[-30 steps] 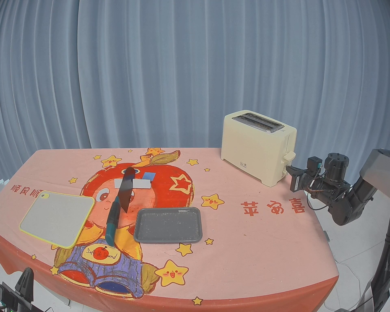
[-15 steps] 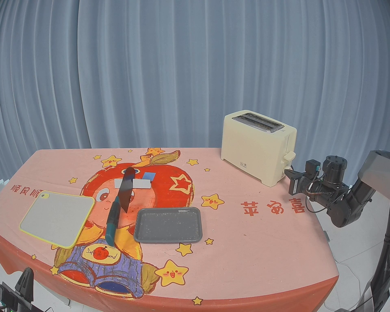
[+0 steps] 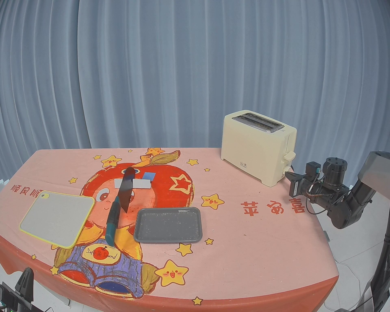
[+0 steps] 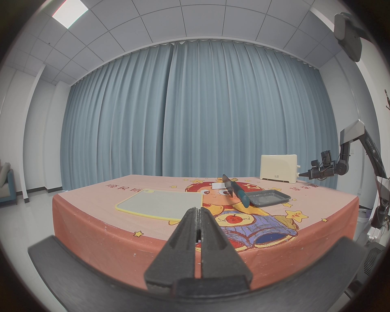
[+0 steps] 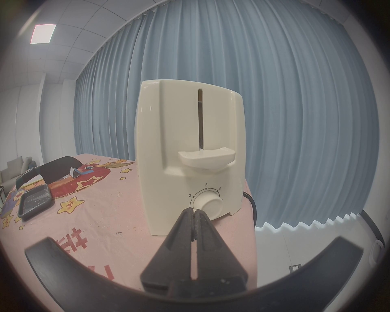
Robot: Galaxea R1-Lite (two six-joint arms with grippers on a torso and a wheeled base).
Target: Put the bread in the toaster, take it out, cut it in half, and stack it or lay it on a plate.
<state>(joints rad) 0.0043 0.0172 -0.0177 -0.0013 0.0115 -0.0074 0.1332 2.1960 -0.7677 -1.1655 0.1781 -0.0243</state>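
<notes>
Cream, two-slotted, your toaster (image 3: 258, 146) sits right of centre, lever low; right gripper (image 3: 287, 175) pressed together beside its lever end.

blue pleated curtain (image 3: 162, 73) behind; tiled ceiling (image 4: 203, 16) with lit panel (image 4: 70, 12); pale floor (image 4: 24, 227).

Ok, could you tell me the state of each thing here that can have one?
toaster, upright, lever low in its slot
knife, lying down, blade resting across a white block
grey plate, flat, no bread on it
cutting board, flat, bare
left end effector, shut, holding nothing
right end effector, shut, holding nothing, touching the toaster's dial
</notes>
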